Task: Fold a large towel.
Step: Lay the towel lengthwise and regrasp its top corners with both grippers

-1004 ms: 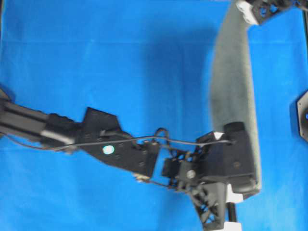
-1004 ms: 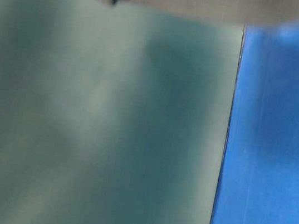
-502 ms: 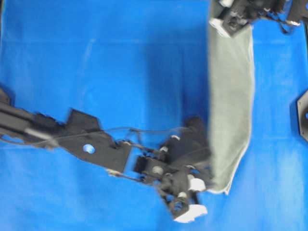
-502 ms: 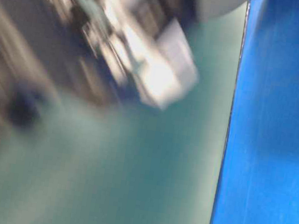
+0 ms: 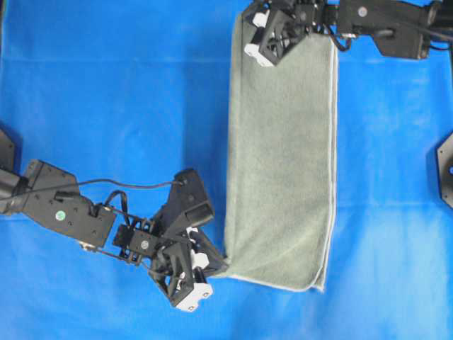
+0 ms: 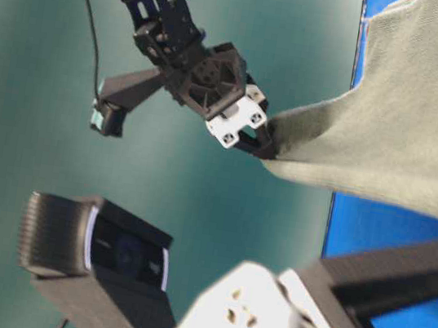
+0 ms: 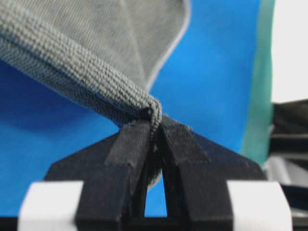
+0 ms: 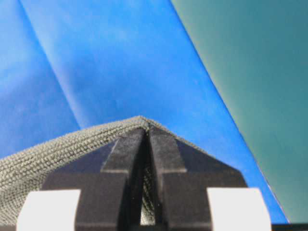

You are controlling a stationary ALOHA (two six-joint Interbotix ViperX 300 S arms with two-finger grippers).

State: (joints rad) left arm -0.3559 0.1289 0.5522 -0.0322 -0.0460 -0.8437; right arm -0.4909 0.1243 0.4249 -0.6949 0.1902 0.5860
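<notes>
While both arms are on the cloth, here is the state:

towel (image 5: 283, 163): grey-green terry, fuzzy looped pile, folded into a long strip running far to near, right of centre in the overhead view; thin pale stitched border down its right edge and along the near edge, rounded near-right corner.
towel, lay: only the right side of the strip lies on the blue sheet (image 5: 113, 106); the two pinched corners are drawn up into points (seen in the table-level view).
left gripper (image 5: 212, 268): closed on the near-left corner of the towel; wrist view shows a doubled fold of pile squeezed between the black fingers (image 7: 130, 149).
right gripper (image 5: 256, 34): closed on the far-left corner; cloth peaks just past the black fingertips (image 8: 161, 154), jaws nearly touching.
gripper build: black plastic fingers, white blocks at their bases.
sheet: bright blue, smooth, faint creases.
writing: none readable; a small round pale sticker (image 5: 61, 215) on the left arm, too small to read.
surroundings: teal-green backdrop (image 6: 40, 38) beyond the sheet edge; black mount (image 5: 444, 170) at the right edge.
obstruction: a black camera body (image 6: 99, 249) and a blurred white-and-black gripper fill the lower table-level view.
</notes>
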